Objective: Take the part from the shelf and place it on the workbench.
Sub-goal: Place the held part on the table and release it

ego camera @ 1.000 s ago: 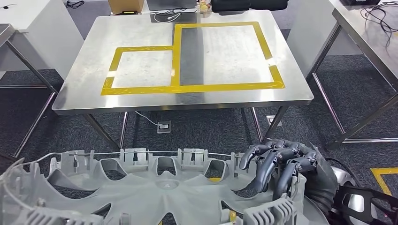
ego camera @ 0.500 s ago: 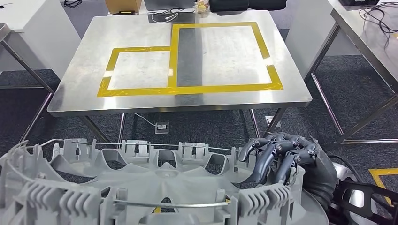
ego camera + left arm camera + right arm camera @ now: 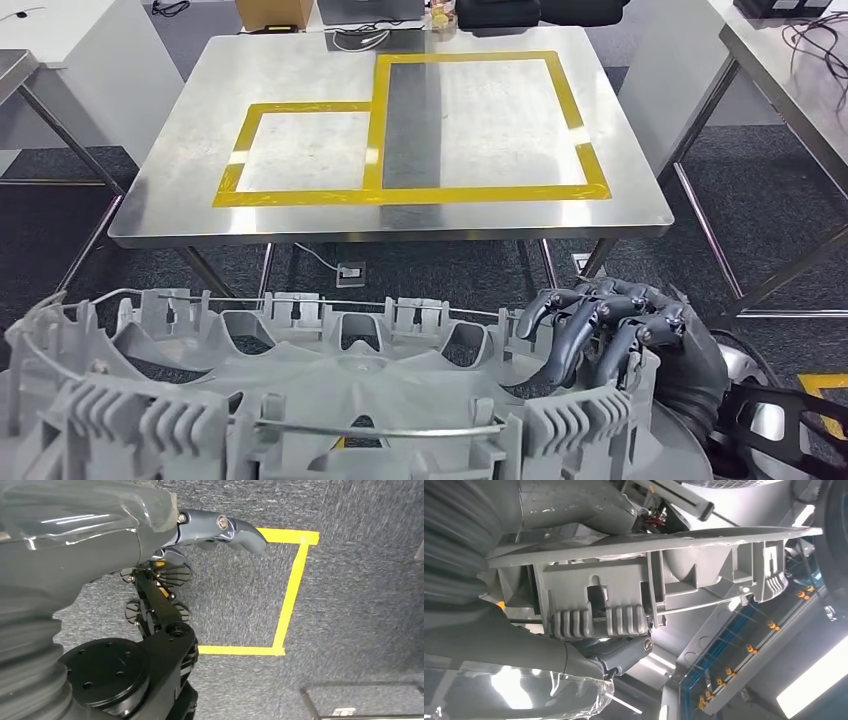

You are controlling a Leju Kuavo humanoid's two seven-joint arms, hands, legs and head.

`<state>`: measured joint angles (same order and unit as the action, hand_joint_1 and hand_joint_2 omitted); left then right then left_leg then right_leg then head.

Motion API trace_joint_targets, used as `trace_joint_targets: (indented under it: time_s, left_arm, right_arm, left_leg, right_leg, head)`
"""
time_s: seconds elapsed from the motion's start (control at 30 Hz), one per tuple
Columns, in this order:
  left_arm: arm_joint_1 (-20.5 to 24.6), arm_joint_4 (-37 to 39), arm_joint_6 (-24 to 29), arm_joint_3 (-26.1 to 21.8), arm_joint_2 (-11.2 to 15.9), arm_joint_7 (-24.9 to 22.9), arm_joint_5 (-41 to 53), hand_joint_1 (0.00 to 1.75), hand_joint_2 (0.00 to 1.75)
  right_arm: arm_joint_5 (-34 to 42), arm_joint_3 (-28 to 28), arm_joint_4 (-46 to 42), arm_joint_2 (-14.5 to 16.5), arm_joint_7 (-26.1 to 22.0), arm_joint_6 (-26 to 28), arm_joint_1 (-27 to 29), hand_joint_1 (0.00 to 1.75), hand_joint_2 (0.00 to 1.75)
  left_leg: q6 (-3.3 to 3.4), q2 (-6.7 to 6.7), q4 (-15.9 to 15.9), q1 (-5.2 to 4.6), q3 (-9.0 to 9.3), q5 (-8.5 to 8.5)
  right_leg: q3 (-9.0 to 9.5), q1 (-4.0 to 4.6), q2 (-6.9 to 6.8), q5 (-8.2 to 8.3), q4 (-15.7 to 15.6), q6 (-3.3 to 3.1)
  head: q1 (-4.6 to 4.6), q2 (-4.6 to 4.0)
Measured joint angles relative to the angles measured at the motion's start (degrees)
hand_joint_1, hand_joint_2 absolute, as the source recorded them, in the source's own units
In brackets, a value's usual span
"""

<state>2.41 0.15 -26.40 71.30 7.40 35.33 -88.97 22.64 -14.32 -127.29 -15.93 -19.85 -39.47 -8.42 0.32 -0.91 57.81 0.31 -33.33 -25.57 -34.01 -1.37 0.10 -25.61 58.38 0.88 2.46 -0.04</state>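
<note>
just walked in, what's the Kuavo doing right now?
It is carrying a large grey plastic part, round with ribbed clips along its rim. The right hand grips the part's rim, fingers curled over the edge. The left hand hangs over the carpet and holds nothing in its wrist view. Ahead stands the steel workbench marked with yellow tape outlines; the part is not yet on it.

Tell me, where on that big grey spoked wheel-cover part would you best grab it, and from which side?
By its outer rim, from the sides. The grey wheel-cover part is wide and flat, with thin spokes and a closed centre, so the ribbed rim with its clips gives fingers something to hook. The right hand already curls over the rim on the robot's right; a matching hold on the opposite edge would likely balance it.
</note>
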Motion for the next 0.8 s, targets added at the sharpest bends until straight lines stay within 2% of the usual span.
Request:
trace_joint_targets:
  time_s: [0.07, 0.1, 0.2, 0.23, 0.27, 0.3, 0.37, 0.4, 0.43, 0.5, 0.57, 0.6, 0.67, 0.73, 0.77, 0.8]
  left_arm:
    - [0.01, -0.01, -0.24, 0.04, 0.04, 0.14, 0.08, 0.0, 1.75]
    - [0.04, -0.01, -0.35, 0.08, 0.06, 0.22, 0.12, 0.0, 1.75]
    - [0.08, 0.0, -0.47, 0.31, 0.1, 0.34, 0.21, 0.0, 1.75]
    - [0.08, 0.0, -0.48, 0.48, 0.1, 0.36, 0.23, 0.0, 1.75]
    - [0.08, 0.0, -0.49, 0.66, 0.11, 0.36, 0.25, 0.0, 1.75]
    - [0.09, 0.0, -0.5, 0.82, 0.12, 0.37, 0.26, 0.0, 1.75]
    - [0.17, 0.01, -0.5, 1.0, 0.3, 0.38, 0.26, 0.0, 1.75]
    - [0.23, 0.01, -0.51, 1.05, 0.39, 0.39, 0.27, 0.0, 1.75]
    - [0.28, 0.01, -0.51, 1.07, 0.51, 0.41, 0.28, 0.0, 1.75]
    - [0.32, 0.01, -0.52, 1.09, 0.69, 0.45, 0.3, 0.0, 1.75]
    - [0.33, 0.01, -0.52, 1.1, 0.78, 0.47, 0.31, 0.0, 1.75]
    - [0.39, 0.0, -0.52, 1.12, 0.74, 0.47, 0.33, 0.0, 1.75]
    - [0.5, 0.0, -0.51, 1.25, 0.55, 0.47, 0.34, 0.0, 1.75]
    - [0.53, 0.0, -0.5, 1.39, 0.44, 0.47, 0.31, 0.0, 1.75]
    - [0.53, 0.0, -0.5, 1.44, 0.4, 0.47, 0.27, 0.0, 1.75]
    - [0.54, 0.0, -0.5, 1.45, 0.35, 0.48, 0.23, 0.0, 1.75]
  right_arm:
    - [-0.07, 0.09, -0.01, -0.14, -0.15, 0.14, -0.04, 1.75, 1.75]
    - [-0.08, 0.14, -0.01, -0.21, -0.27, 0.25, -0.06, 1.75, 1.75]
    - [-0.11, 0.28, 0.01, -0.4, -0.57, 0.58, -0.03, 1.75, 1.75]
    - [-0.13, 0.3, 0.01, -0.46, -0.6, 0.63, -0.01, 1.75, 1.75]
    - [-0.15, 0.3, 0.02, -0.52, -0.62, 0.65, 0.0, 1.75, 1.75]
    - [-0.16, 0.31, 0.02, -0.57, -0.65, 0.66, 0.0, 1.75, 1.75]
    - [-0.16, 0.35, 0.02, -0.68, -0.72, 0.66, -0.01, 1.75, 1.75]
    - [-0.16, 0.37, 0.03, -0.75, -0.74, 0.66, -0.02, 1.75, 1.75]
    - [-0.17, 0.39, 0.03, -0.8, -0.75, 0.66, -0.01, 1.75, 1.75]
    - [-0.17, 0.42, 0.03, -0.88, -0.77, 0.68, -0.02, 1.75, 1.75]
    - [-0.24, 0.51, 0.01, -1.01, -0.84, 0.7, -0.01, 1.75, 1.75]
    - [-0.3, 0.6, 0.01, -1.13, -0.95, 0.72, -0.02, 1.75, 1.75]
    - [-0.46, 0.73, 0.02, -1.31, -1.22, 0.76, 0.05, 1.75, 1.75]
    - [-0.62, 0.76, 0.08, -1.38, -1.36, 0.8, 0.22, 1.75, 1.75]
    - [-0.7, 0.75, 0.11, -1.4, -1.39, 0.8, 0.3, 1.75, 1.75]
    - [-0.78, 0.75, 0.14, -1.43, -1.42, 0.8, 0.35, 1.75, 1.75]
  left_leg:
    - [-0.46, 0.15, 1.23, 0.26, -0.41, -0.94]
    - [-0.72, 0.29, 3.28, 0.35, -1.28, -2.23]
    - [-1.2, 0.57, 14.46, 0.41, -6.63, -7.41]
    - [-1.15, 0.59, 16.84, 0.41, -7.9, -7.92]
    - [-0.98, 0.59, 16.91, 0.39, -8.08, -7.23]
    - [-0.64, 0.59, 14.57, 0.33, -7.06, -5.54]
    - [0.54, 0.67, 6.28, -0.04, -3.09, -1.66]
    - [1.07, 0.8, 3.06, -0.3, -1.57, -0.55]
    - [1.47, 0.93, 1.27, -0.53, -0.75, -0.14]
    - [1.75, 1.06, 0.56, -0.81, -0.62, -0.15]
    - [1.99, 1.04, -0.49, -0.53, -0.06, 0.44]
    - [2.12, 1.05, -1.06, -0.36, 0.27, 0.77]
    - [2.29, 1.06, -1.54, -0.26, 0.56, 1.05]
    - [2.29, 1.01, -1.51, -0.29, 0.51, 1.02]
    - [2.26, 0.96, -1.48, -0.28, 0.51, 0.99]
    - [2.17, 0.88, -1.4, -0.26, 0.54, 0.92]
  right_leg:
    - [0.12, -0.12, 0.0, 0.03, -0.06, -0.7]
    - [0.2, -0.21, -0.01, 0.03, -0.1, -0.99]
    - [0.25, 0.04, -0.05, -0.05, -0.1, -1.42]
    - [0.27, 0.17, -0.04, -0.08, -0.1, -1.46]
    - [0.33, 0.31, -0.03, -0.1, -0.1, -1.49]
    - [0.44, 0.46, 0.0, -0.13, -0.1, -1.52]
    - [0.67, 0.74, 0.04, -0.18, -0.13, -1.52]
    - [0.7, 0.85, 0.04, -0.22, -0.15, -1.46]
    - [0.66, 0.91, 0.03, -0.24, -0.19, -1.38]
    - [0.62, 0.96, -0.04, -0.22, -0.42, -0.94]
    - [0.3, 0.96, -0.11, -0.56, 0.16, -0.5]
    - [-0.41, 0.98, -0.12, -1.32, 1.64, -0.44]
    - [-3.59, 0.91, -0.11, -4.16, 8.1, -0.58]
    - [-6.94, 0.82, -0.12, -6.29, 14.57, -0.31]
    - [-7.35, 0.73, -0.12, -6.15, 15.16, 0.1]
    - [-6.66, 0.58, -0.13, -5.16, 13.53, 0.66]
  head:
    - [0.02, 0.0]
    - [0.05, 0.0]
    - [0.11, 0.0]
    - [0.12, 0.0]
    - [0.12, 0.0]
    - [0.12, 0.0]
    - [0.08, 0.0]
    - [0.05, 0.0]
    - [0.05, 0.0]
    - [0.09, 0.0]
    - [0.03, 0.0]
    - [-0.02, 0.0]
    - [-0.09, 0.0]
    - [-0.09, 0.0]
    - [-0.09, 0.0]
    - [-0.09, 0.0]
